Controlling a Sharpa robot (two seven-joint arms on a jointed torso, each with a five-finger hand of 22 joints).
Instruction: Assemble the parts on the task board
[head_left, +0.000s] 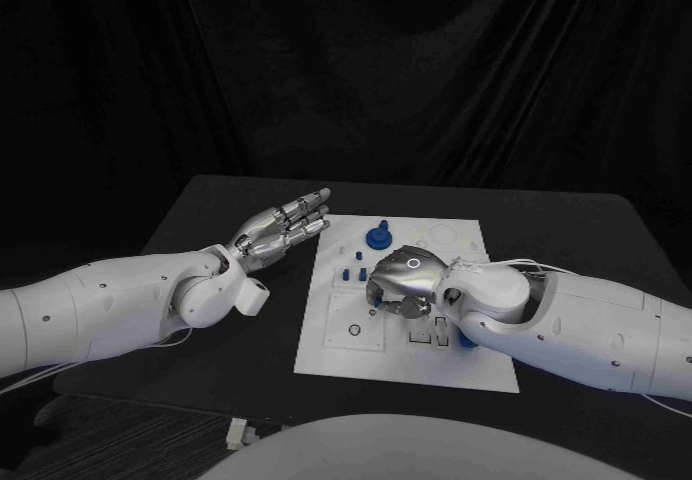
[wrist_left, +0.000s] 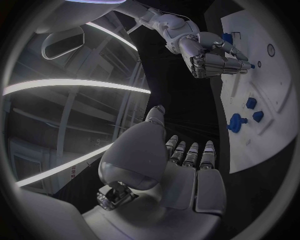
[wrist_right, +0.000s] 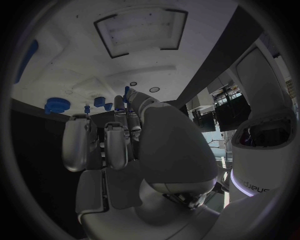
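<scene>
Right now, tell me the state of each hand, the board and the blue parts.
left hand: open, fingers straight, beside the board.
right hand: over the board, pinching a small blue part.
task board: flat on the table.
large blue part: standing on the board.

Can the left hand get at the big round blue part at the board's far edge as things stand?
Probably yes: the left hand hovers open beside the task board, near the round blue part, nothing between them; the right hand works nearer the middle.

the head view looks forward and down at a slant at the black table (head_left: 231, 215) and white board (head_left: 433, 350). each wrist camera sits close behind its own hand, facing along the fingers. all three views share the board.
</scene>
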